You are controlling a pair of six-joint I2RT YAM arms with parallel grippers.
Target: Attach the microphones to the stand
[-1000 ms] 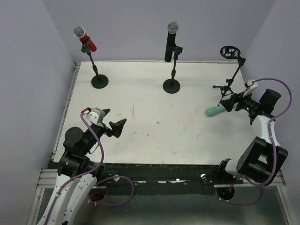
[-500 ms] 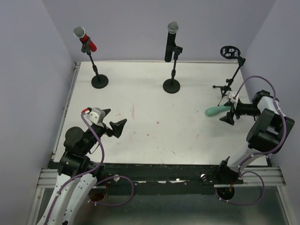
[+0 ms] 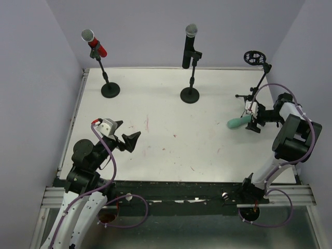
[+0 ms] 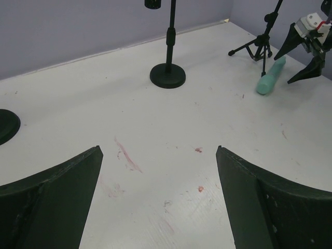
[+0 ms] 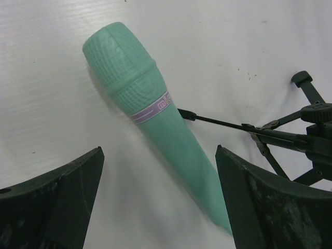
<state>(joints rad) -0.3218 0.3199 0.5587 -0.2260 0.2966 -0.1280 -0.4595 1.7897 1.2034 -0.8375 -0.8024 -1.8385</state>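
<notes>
The mint-green microphone (image 3: 238, 122) lies flat on the white table beside the tripod stand (image 3: 255, 93); it also shows in the right wrist view (image 5: 161, 124) and the left wrist view (image 4: 271, 77). My right gripper (image 3: 252, 121) is open, poised just above the microphone's handle end, jaws either side of it, not touching. The red microphone (image 3: 94, 43) sits in the clip of the far-left stand (image 3: 110, 89). The black microphone (image 3: 189, 45) sits in the clip of the middle stand (image 3: 190, 94). My left gripper (image 3: 124, 136) is open and empty over the near left of the table.
The tripod stand's thin legs (image 5: 270, 137) spread right next to the green microphone. The tripod's round clip (image 3: 252, 57) is up at the far right. Purple walls close in the table on the left, back and right.
My right gripper has swung in from the right and turned down over the green microphone's handle end. The left arm has barely moved. The microphones have not moved.
</notes>
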